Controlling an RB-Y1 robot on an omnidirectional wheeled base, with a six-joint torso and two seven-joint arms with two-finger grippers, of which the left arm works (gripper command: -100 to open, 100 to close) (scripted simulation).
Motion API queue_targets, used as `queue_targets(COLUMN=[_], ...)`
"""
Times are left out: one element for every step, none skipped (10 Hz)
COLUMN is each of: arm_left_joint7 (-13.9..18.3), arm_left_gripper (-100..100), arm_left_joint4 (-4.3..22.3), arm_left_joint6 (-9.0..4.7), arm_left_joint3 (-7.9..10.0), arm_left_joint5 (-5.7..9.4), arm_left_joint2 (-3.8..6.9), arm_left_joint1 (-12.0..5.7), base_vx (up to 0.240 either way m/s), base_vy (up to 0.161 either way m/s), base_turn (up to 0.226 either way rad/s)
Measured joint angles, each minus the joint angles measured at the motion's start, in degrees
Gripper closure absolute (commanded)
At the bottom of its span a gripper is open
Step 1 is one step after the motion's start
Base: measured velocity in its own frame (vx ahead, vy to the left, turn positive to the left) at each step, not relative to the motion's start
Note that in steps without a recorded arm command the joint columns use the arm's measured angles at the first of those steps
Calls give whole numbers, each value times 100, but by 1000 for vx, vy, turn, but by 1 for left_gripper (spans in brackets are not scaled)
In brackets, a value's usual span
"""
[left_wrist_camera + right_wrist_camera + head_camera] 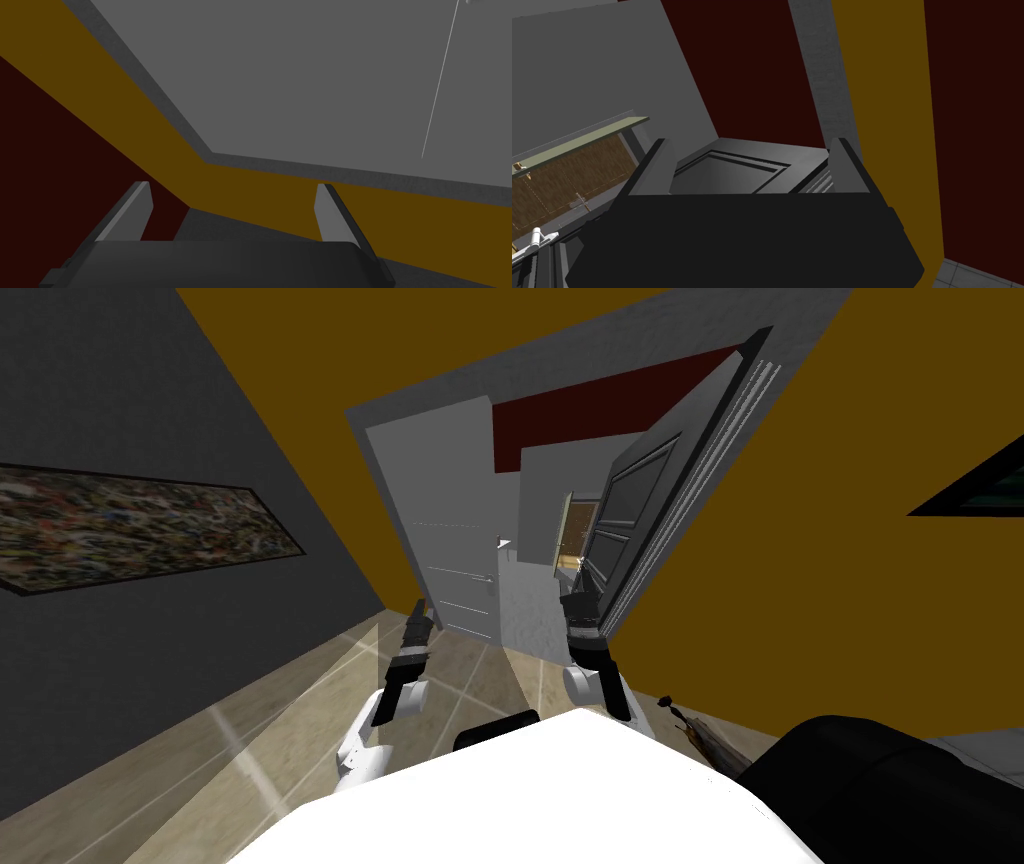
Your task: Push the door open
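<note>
Dark grey panelled door (640,508) at one o'clock stands well ajar, with a room visible past it. Right gripper (579,588), fingers apart, is in front of its face, contact unclear. Left gripper (419,613), fingers apart, hangs at eleven o'clock. Probably only a last push remains.

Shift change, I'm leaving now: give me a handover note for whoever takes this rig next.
Right tool: open, holding nothing, in front of the face of the dark panelled door; contact unclear.
Left tool: open, holding nothing, raised ahead on the left.
Done: the door stands partly open, swung away from me.
Left: push it wider, probably with the right arm.
</note>
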Motion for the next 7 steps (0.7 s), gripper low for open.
queue_targets(arm_left_joint7=[29, 50, 63, 80, 92, 121, 162], arm_left_gripper=[-100, -100, -100, -100, -100, -100, -100], arm_left_joint4=[103, 260, 330, 478, 630, 848, 967], arm_left_joint6=[12, 30, 54, 53, 40, 10, 32], arm_left_joint3=[5, 1, -12, -17, -14, -1, -23], arm_left_joint5=[1, -11, -21, -33, -37, -38, -57], arm_left_joint2=[19, 11, 4, -4, -6, 11, 7], arm_left_joint1=[-54, -178, -213, -321, -393, -520, -612], base_vx=[49, 44, 43, 38, 53, 69, 55], base_vy=[39, 33, 43, 39, 47, 66, 48], base_turn=[-48, -36, -54, -33, -45, -109, -32])
